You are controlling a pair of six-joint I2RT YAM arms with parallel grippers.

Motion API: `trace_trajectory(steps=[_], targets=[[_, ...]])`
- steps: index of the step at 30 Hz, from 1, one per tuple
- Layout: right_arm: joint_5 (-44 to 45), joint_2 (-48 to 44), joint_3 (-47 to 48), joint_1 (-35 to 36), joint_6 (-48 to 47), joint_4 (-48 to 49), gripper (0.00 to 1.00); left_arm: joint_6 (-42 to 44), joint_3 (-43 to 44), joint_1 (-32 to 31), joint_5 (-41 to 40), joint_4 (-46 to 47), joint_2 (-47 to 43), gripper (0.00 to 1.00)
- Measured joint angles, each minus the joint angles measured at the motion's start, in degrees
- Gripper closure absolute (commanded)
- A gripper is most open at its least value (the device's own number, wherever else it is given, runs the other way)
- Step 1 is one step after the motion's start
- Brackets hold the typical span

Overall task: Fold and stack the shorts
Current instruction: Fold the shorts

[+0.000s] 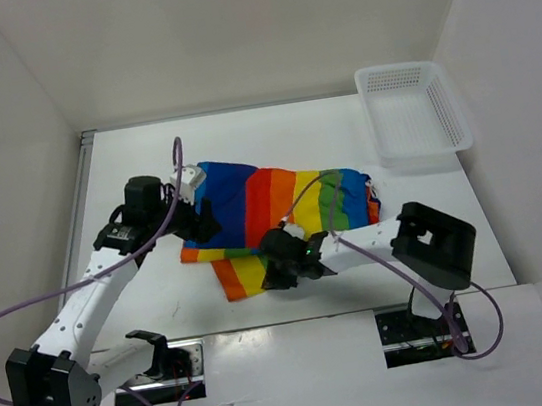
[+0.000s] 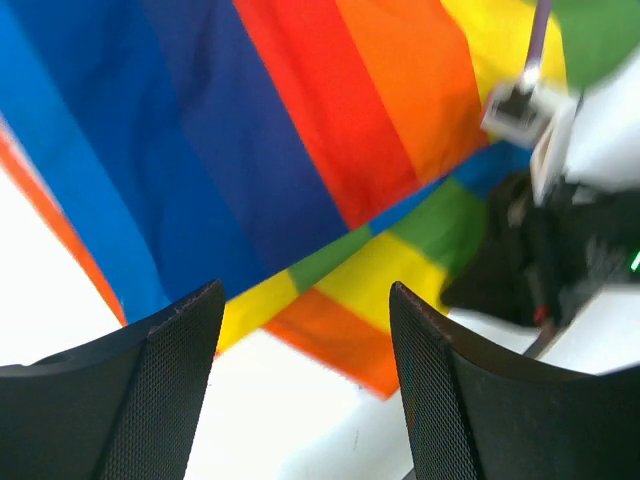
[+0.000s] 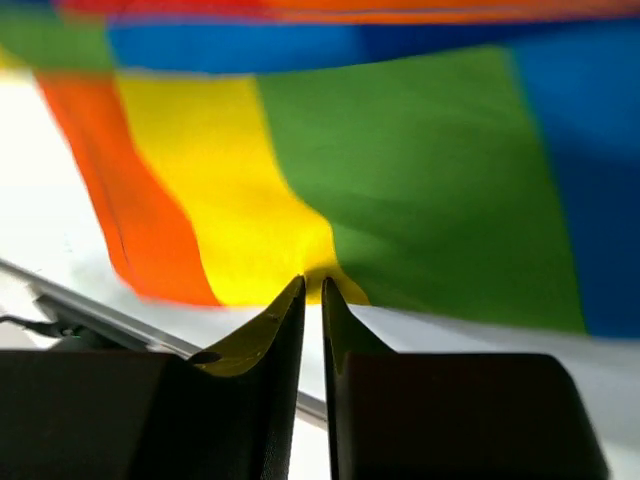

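Pinching the near hem of the shorts (image 1: 280, 197), the right pincer (image 3: 312, 285) was clamped narrow; the left pincer (image 2: 305, 292) gaped wide over their end toward the table's (image 1: 143, 155) left edge.

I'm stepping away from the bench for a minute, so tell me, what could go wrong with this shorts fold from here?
1. The right gripper pinches only the edge of the shorts, so the thin fabric may slip free when lifted.
2. The left gripper hangs open over the cloth, holding nothing; a one-sided pull could drag or bunch the shorts instead of folding them.
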Motion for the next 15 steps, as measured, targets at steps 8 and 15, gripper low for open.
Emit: trace_trajectory(steps=[8, 15], targets=[[7.08, 1.09, 4.98, 2.01, -5.35, 1.14, 0.22, 0.02, 2.93, 6.12, -0.48, -2.27, -3.91, 0.26], [14.4, -12.96, 6.6, 3.54, -9.84, -7.8, 0.58, -0.02, -2.75, 8.41, -4.44, -1.29, -2.25, 0.61]])
